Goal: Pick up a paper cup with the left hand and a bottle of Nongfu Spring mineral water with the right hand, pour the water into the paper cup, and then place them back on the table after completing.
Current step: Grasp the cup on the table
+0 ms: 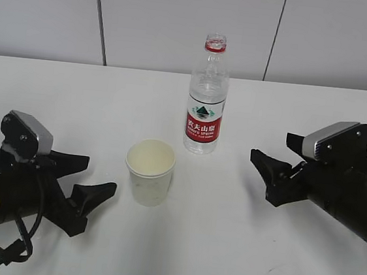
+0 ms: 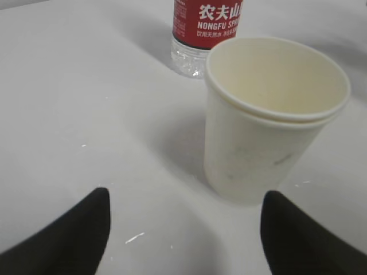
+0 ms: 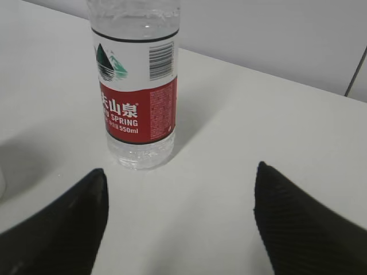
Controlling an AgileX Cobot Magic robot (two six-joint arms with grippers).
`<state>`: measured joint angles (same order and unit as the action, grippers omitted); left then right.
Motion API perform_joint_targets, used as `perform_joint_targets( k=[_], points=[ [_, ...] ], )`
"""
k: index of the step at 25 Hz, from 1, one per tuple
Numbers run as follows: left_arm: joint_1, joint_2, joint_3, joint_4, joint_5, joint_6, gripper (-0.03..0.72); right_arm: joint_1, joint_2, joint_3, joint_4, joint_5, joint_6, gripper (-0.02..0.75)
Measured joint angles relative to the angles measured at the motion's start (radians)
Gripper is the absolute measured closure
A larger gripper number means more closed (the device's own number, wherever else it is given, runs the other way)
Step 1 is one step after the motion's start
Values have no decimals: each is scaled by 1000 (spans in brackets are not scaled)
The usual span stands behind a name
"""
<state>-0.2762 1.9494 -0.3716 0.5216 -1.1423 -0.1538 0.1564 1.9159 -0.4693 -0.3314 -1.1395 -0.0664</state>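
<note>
A white paper cup [image 1: 149,172] stands upright on the white table [image 1: 69,99], and its inside looks empty in the left wrist view [image 2: 275,120]. A clear Nongfu Spring bottle [image 1: 207,100] with a red label stands upright just behind it, with no cap on its red-ringed neck. My left gripper [image 1: 101,173] is open and empty, low over the table just left of the cup, which sits ahead toward the right finger [image 2: 186,195]. My right gripper [image 1: 262,172] is open and empty, right of the bottle. In the right wrist view the bottle [image 3: 137,86] stands ahead toward the left finger [image 3: 180,171].
A grey panelled wall [image 1: 183,19] runs behind the table's far edge. The left arm's black cable [image 1: 1,250] loops near the front left corner. Bare tabletop lies between the two grippers in front of the cup.
</note>
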Motion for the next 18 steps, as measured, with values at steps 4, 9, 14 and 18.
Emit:
perform_joint_targets(
  k=[4, 9, 14, 18],
  points=[
    [0, 8, -1, 4, -1, 1, 183, 0, 0, 0, 0, 0, 0, 150],
    [0, 8, -2, 16, -1, 2, 90, 0, 0, 0, 0, -2, 0, 150],
    [-11, 8, -56, 78, -1, 2, 50, 0, 0, 0, 0, -2, 0, 150],
    [-45, 11, -96, 89, -2, 2, 50, 0, 0, 0, -1, -2, 0, 150]
  ],
)
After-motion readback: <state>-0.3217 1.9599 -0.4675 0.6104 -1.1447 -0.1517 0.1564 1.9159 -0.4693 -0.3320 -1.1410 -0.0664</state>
